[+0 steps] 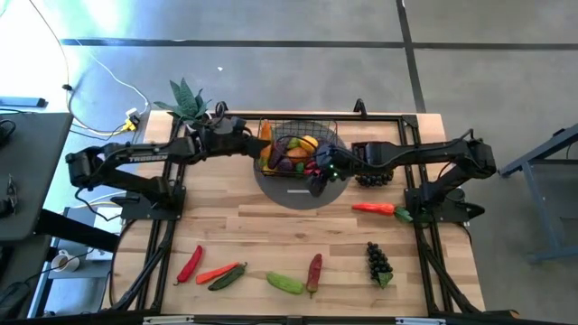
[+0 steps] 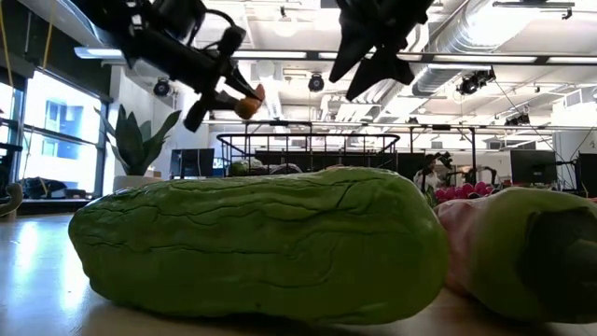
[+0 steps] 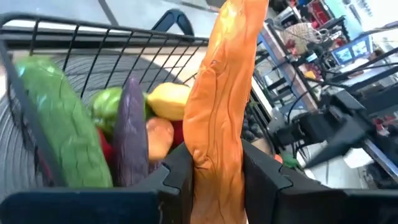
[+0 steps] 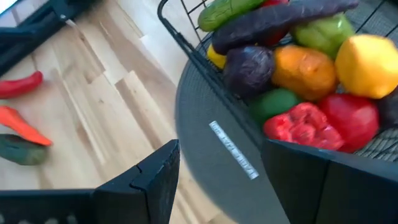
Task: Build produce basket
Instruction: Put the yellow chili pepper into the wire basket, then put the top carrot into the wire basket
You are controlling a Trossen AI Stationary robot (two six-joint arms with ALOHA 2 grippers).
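Observation:
The black wire basket point(image 1: 302, 135) stands on a grey round mat point(image 1: 291, 191) at the table's far middle. It holds produce: a green cucumber point(image 3: 59, 118), a purple aubergine point(image 3: 132, 130), a lemon point(image 3: 169, 101), and red and green peppers point(image 4: 305, 121). My left gripper point(image 1: 257, 140) is at the basket's left rim, above the table, shut on a long orange pepper point(image 3: 221, 99). My right gripper point(image 4: 221, 155) hangs open over the mat at the basket's near right corner point(image 1: 318, 181), with nothing between its fingers. Both grippers show high up in the low view, the left point(image 2: 233, 98) and the right point(image 2: 373, 51). My left gripper pinches the orange pepper's lower part point(image 3: 214, 168) between its two fingers. The fingers come from the table's left, slanting a little downward. The pepper lies crosswise to the fingers, lifted clear, its free end point(image 1: 265, 132) at the basket's left rim.
Loose produce lies along the near side: a red chilli point(image 1: 190, 264), an orange and a dark green piece point(image 1: 224, 273), a green cucumber point(image 1: 285, 283), a second red chilli point(image 1: 313, 273), dark grapes point(image 1: 379, 262). A red-orange carrot point(image 1: 375, 208) lies at the right. A potted plant point(image 1: 185, 99) stands far left.

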